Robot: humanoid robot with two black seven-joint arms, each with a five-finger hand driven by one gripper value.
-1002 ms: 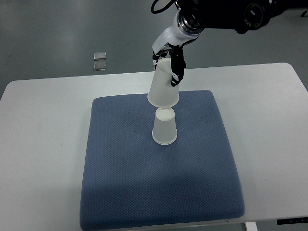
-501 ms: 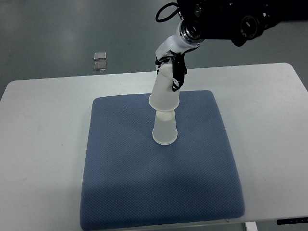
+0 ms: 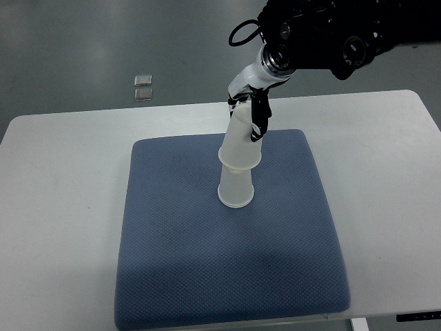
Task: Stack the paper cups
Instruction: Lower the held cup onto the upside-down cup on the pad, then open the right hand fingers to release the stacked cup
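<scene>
**Upper cup settles over lower cup**

Lowered since a second ago, the upside-down paper cup [image 3: 242,141] now sleeves the top of the standing inverted cup [image 3: 236,189], tilted toward 1 o'clock. Both sit near the centre of the blue mat [image 3: 179,262] on a white table [image 3: 62,179]. Fingers of the right hand [image 3: 252,110], reaching in from 1 o'clock, clasp the upper cup.

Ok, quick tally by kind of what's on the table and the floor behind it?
Paper cups: 2, the held cup in the right robot hand, partly over the standing cup
Blue mat: 1
Small floor squares: 2
Total: 5
</scene>
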